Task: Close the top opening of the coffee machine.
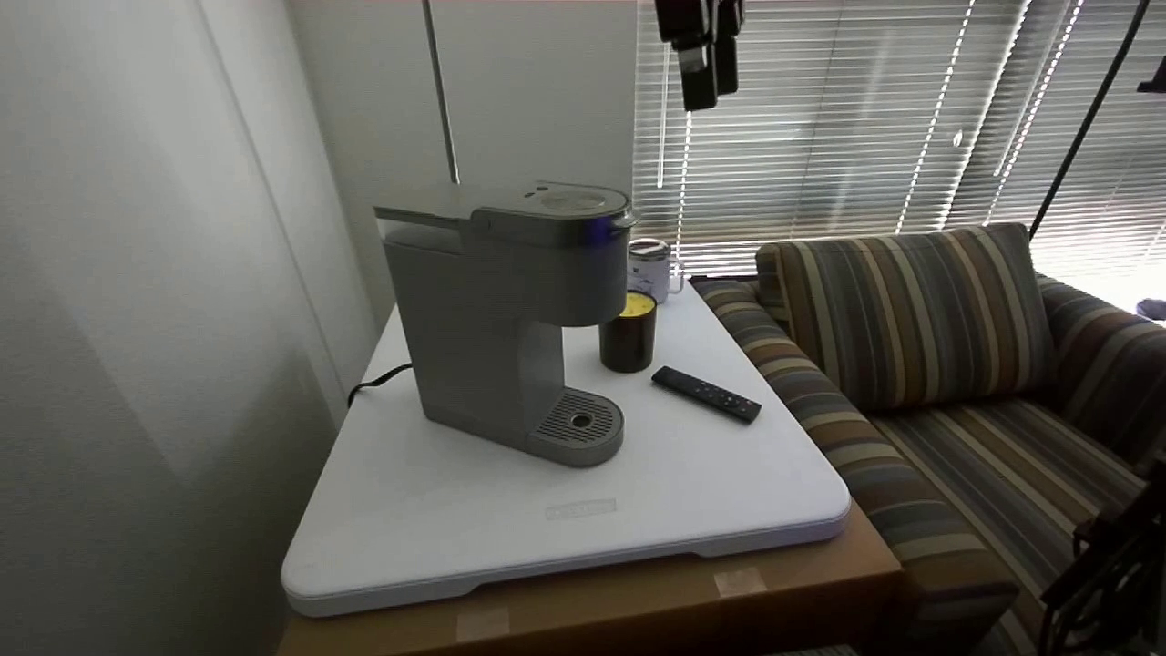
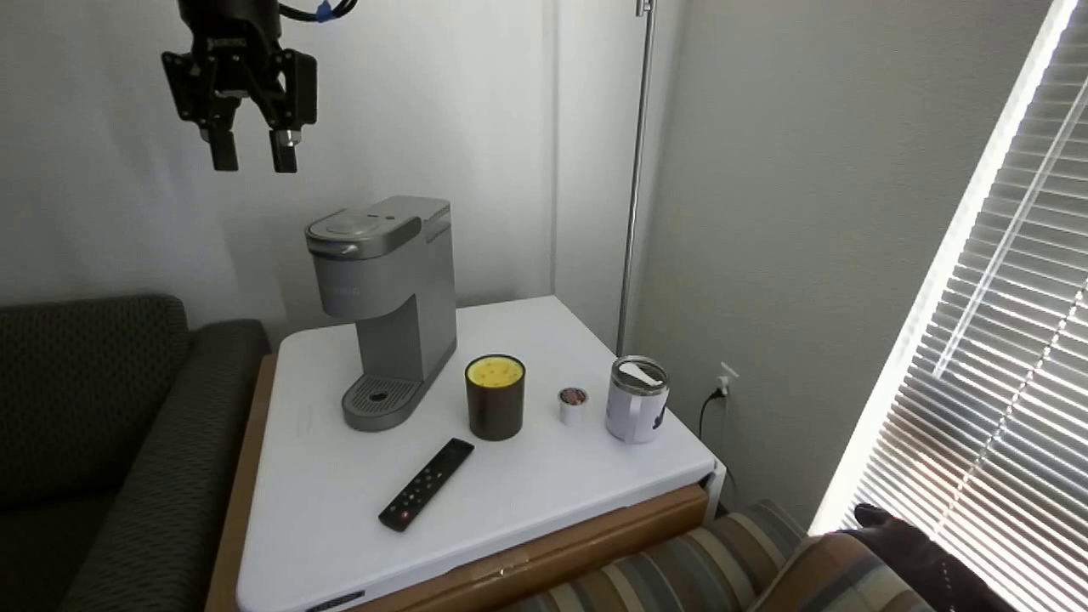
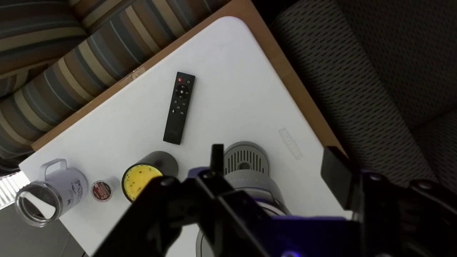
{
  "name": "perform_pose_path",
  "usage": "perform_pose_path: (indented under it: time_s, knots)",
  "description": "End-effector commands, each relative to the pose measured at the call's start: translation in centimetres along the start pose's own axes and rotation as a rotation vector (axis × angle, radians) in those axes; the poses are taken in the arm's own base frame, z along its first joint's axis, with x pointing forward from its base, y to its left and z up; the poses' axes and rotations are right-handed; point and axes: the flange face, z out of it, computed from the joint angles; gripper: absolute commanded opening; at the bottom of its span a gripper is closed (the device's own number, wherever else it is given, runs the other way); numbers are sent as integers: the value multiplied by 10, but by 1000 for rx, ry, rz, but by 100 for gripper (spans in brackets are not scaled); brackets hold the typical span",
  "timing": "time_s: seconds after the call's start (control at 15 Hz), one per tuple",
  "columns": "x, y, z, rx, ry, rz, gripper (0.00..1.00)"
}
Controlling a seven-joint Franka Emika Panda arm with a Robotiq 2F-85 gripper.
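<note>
The grey coffee machine (image 1: 474,319) stands upright on the white table, also seen in an exterior view (image 2: 365,285). Its top opening's lid (image 2: 353,223) lies flat on the head in both exterior views (image 1: 574,200); the brew chamber under it is hidden. In the wrist view the machine's head (image 3: 250,178) and drip base show, but the gripper hides most of the lid. My gripper (image 2: 254,155) is open and empty, high above the table and apart from the machine. It also shows in an exterior view (image 1: 712,82) and the wrist view (image 3: 276,167).
A dark jar with yellow top (image 2: 496,408), a black remote (image 2: 427,484), a small pod (image 2: 573,408) and a lidded mug (image 2: 633,408) stand or lie on the white table (image 1: 428,528). A striped sofa (image 1: 911,319) adjoins it. A black cord (image 1: 378,378) runs behind the machine.
</note>
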Motion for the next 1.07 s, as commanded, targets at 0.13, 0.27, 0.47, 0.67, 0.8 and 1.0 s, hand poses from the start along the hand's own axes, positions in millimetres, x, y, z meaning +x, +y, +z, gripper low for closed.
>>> perform_pose_path:
  time_s: [0.13, 0.27, 0.47, 0.67, 0.8, 1.0]
  knots:
    - [-7, 2, -6, 54, -32, -8, 100]
    - [-7, 1, -6, 70, -38, -14, 100]
    - [-8, -3, -6, 123, -42, -43, 100]
    - [-4, -8, -2, 94, -32, -23, 100]
    - [-4, -8, -3, 96, -32, -25, 100]
    - [-4, -8, -3, 96, -33, -25, 100]
